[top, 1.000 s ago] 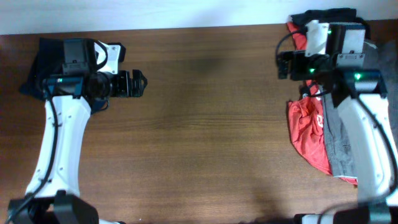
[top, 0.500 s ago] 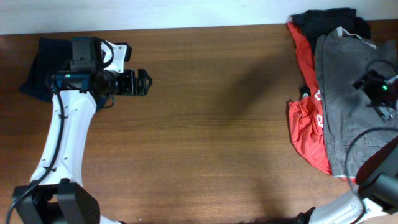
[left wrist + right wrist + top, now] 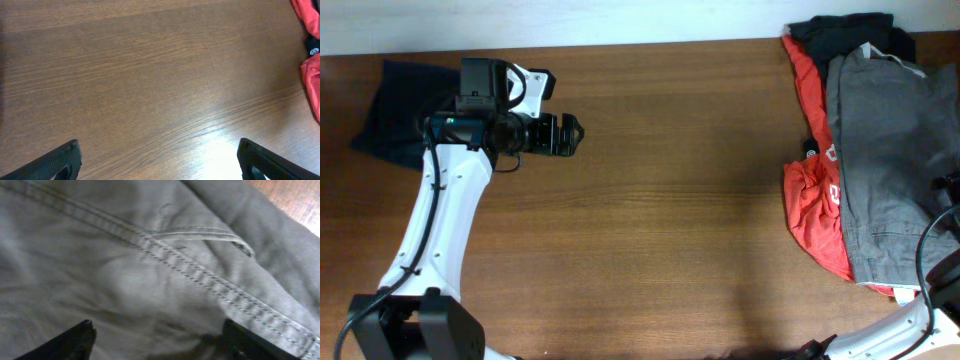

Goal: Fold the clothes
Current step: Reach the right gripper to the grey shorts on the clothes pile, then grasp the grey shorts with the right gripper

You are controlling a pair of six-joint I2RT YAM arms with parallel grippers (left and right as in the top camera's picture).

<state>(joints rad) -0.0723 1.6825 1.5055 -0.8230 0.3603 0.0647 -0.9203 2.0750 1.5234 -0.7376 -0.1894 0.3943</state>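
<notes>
The right tool (image 3: pixel 160 347) is hanging wide open close over the grey shorts (image 3: pixel 150 270). They are lying along the right side of the bench (image 3: pixel 670 230), long axis running far-to-near, overlapping the red piece (image 3: pixel 815 220). The left tool (image 3: pixel 570 135) is gaping too, but well apart over bare wood, so the right arm is nearer.

The two jaws stand wide apart; only their dark tips show, in the lower left and lower right corners. Between them and ahead of them lies the brown wooden table (image 3: pixel 150 75), with a pale glare on the wood just beside the right jaw. Ahead and to the right, at the edge of view, lies a red garment (image 3: pixel 312 80), well apart from both jaws. A small black thing (image 3: pixel 313 46) with a white mark sits in its fold.
</notes>
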